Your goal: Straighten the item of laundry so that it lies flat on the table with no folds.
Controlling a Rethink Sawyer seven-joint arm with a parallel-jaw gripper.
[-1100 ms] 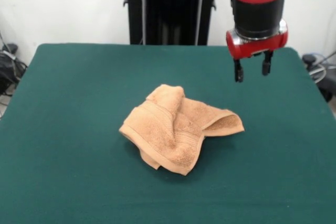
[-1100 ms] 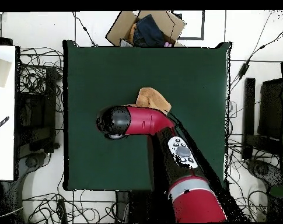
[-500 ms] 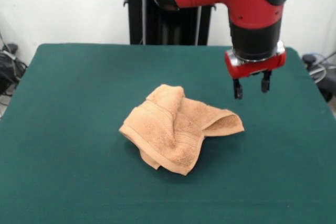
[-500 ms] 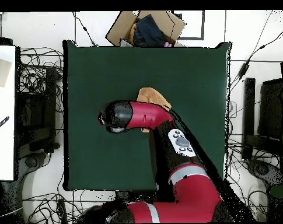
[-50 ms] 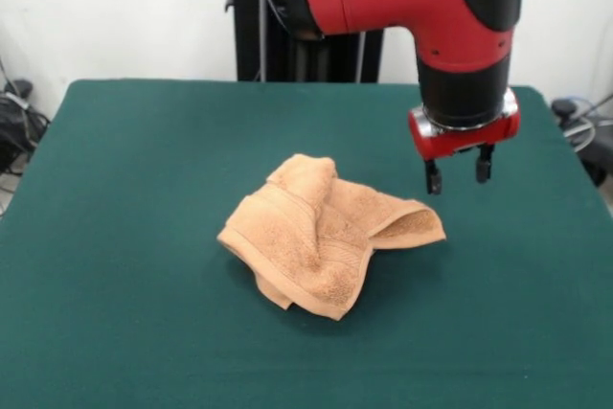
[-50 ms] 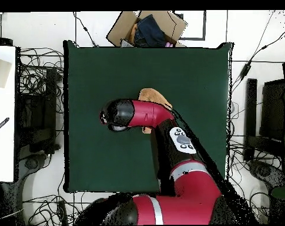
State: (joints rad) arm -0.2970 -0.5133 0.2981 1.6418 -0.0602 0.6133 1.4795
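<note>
One crumpled towel, gripper coming lower

The table (image 5: pixel 115 332) carries only the towel (image 5: pixel 326 232), bunched near its middle with folds. The gripper (image 5: pixel 458 171) has descended over the last second and hangs released, empty, just above the towel's right corner. No containers stand on the table.

Large rectangular table (image 5: pixel 124 198) (image 6: pixel 191 70), covered in plain dark green felt-like cloth. One thing on it: small peach-orange terry towel (image 5: pixel 326 232) (image 6: pixel 154 97), crumpled, folded over itself, near the table's centre, a loose flap toward 3 o'clock in front view.
</note>
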